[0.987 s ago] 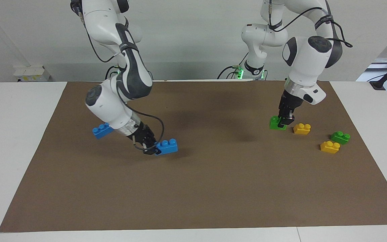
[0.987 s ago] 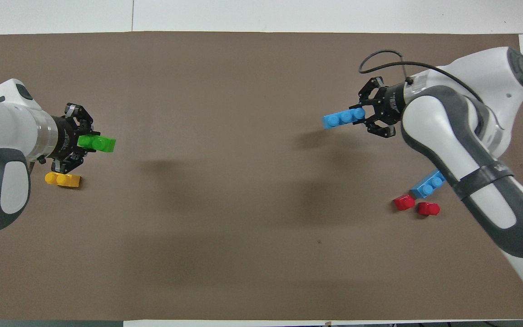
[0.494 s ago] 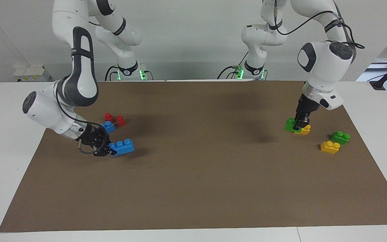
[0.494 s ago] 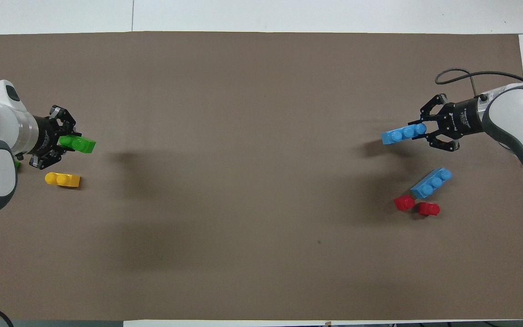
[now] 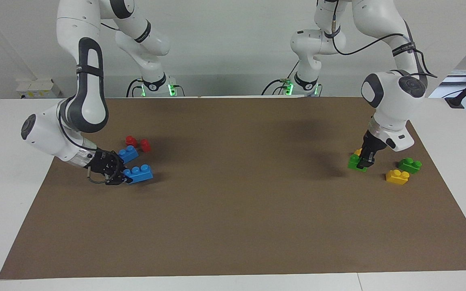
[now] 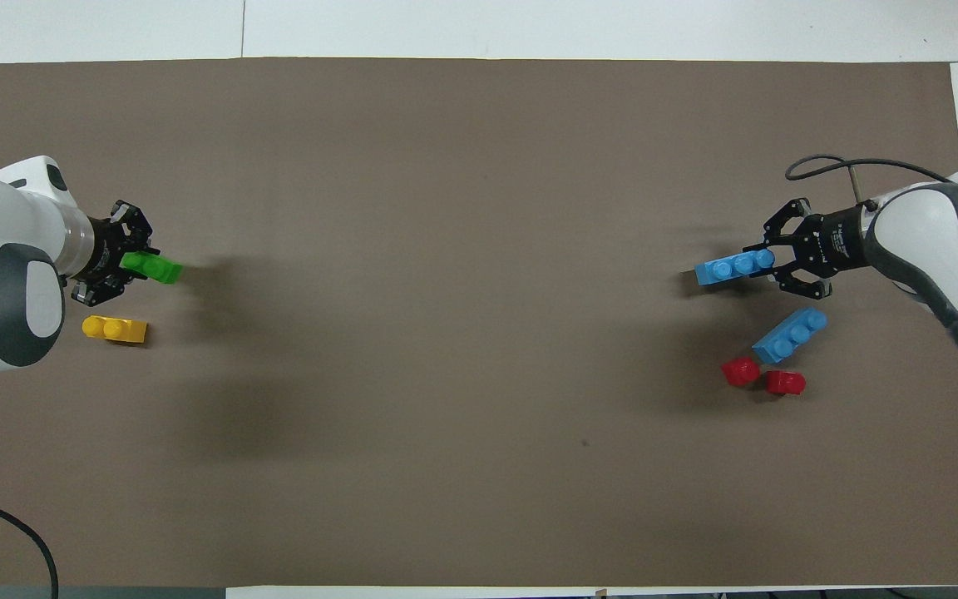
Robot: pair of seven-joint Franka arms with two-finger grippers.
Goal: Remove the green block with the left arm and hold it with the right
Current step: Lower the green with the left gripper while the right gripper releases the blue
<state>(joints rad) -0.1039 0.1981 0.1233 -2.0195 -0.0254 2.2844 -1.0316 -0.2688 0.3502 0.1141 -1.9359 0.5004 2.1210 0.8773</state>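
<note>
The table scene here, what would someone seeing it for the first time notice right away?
Each arm grips a toy brick at its own end of the brown mat. The left gripper is shut on the bright green block, low at the mat beside yellow bricks and a darker green brick. The right gripper is shut on a long blue brick, close to another blue brick and two red pieces.
</note>
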